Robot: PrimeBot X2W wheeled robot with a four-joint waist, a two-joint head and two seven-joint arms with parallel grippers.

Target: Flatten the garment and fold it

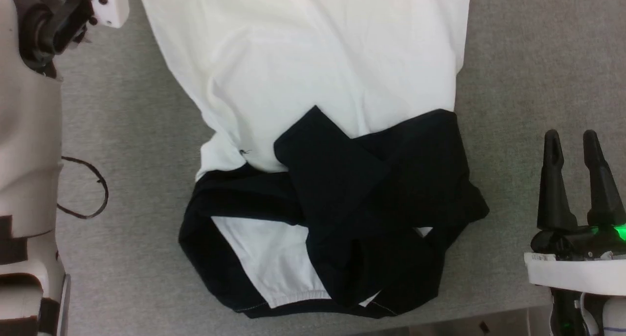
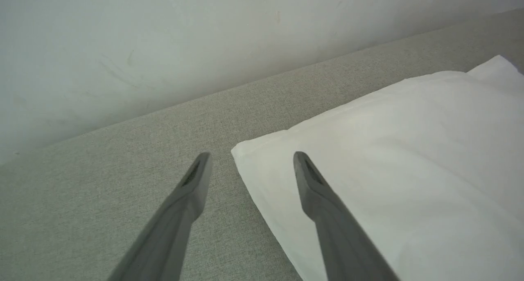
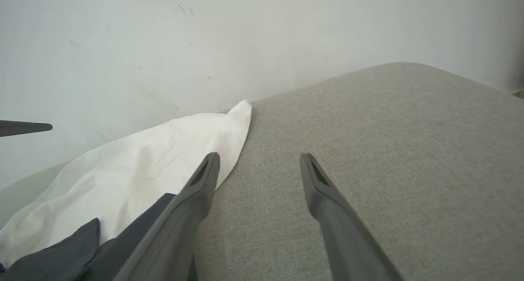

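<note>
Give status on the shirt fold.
Done: shirt looks flat, both black sleeves folded in and crossed. In hand: nothing; left gripper hovers open at the shirt's far corner, right gripper open beside it. Left: folding the body.

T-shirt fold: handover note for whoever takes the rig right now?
Left gripper: open, empty, hovering at a white corner of the T-shirt, one finger over cloth, one over the grey surface.
Right gripper: open, empty, over the grey surface to the right of the shirt, not touching it.
T-shirt: white body spread fairly flat, pointing away from the robot. The black sleeves are folded in and crossed at the near end.
Done: mostly flattened, sleeves in.
Left: smooth the mild wrinkles, then probably fold the body over.
</note>
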